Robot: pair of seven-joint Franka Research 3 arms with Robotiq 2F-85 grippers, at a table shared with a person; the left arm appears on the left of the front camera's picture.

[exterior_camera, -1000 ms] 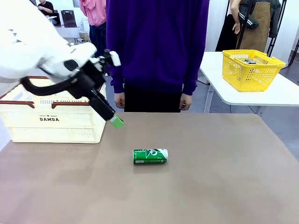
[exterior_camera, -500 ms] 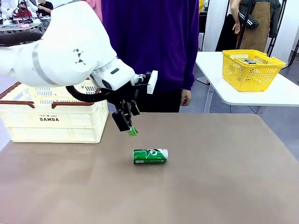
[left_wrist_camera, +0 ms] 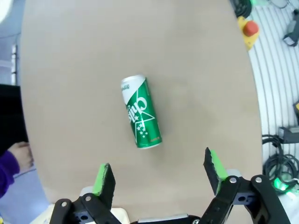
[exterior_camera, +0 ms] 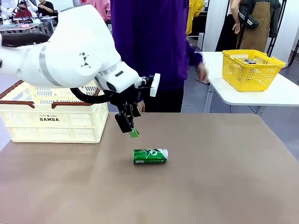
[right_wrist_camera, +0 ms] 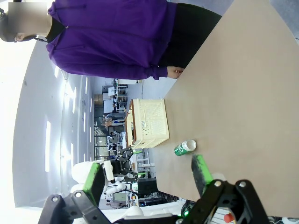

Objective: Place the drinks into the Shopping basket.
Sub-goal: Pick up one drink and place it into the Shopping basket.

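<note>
- Left gripper [exterior_camera: 132, 130] – hangs in the air over the brown table [exterior_camera: 224, 182], fingers pointing down, just right of the Shopping basket [exterior_camera: 51, 122] and up-left of the green can [exterior_camera: 150, 156]. It touches neither.
- In the left wrist view the left gripper [left_wrist_camera: 159, 170] has its green-padded fingers [left_wrist_camera: 102, 175] spread wide with nothing between them; the green can [left_wrist_camera: 141, 112] lies on bare tabletop ahead of the fingertips, slightly tilted to their line.
- Green can – on its side near the middle of the table, silver ends facing left and right in the front view, well apart from the basket.
- Shopping basket – cream-white with a brown rim, "DAMDA" on its side, at the table's far left. What is inside it cannot be told from here.
- Right gripper [right_wrist_camera: 147, 175] – fingers spread, empty; beyond it the same can [right_wrist_camera: 185, 148] and the basket [right_wrist_camera: 149, 123] sit on the table.
- Person [exterior_camera: 154, 46] in a purple top stands at the far edge, one blurred hand [exterior_camera: 202, 71] out toward the white side table [exterior_camera: 271, 95], where a yellow mesh basket [exterior_camera: 252, 70] stands.
</note>
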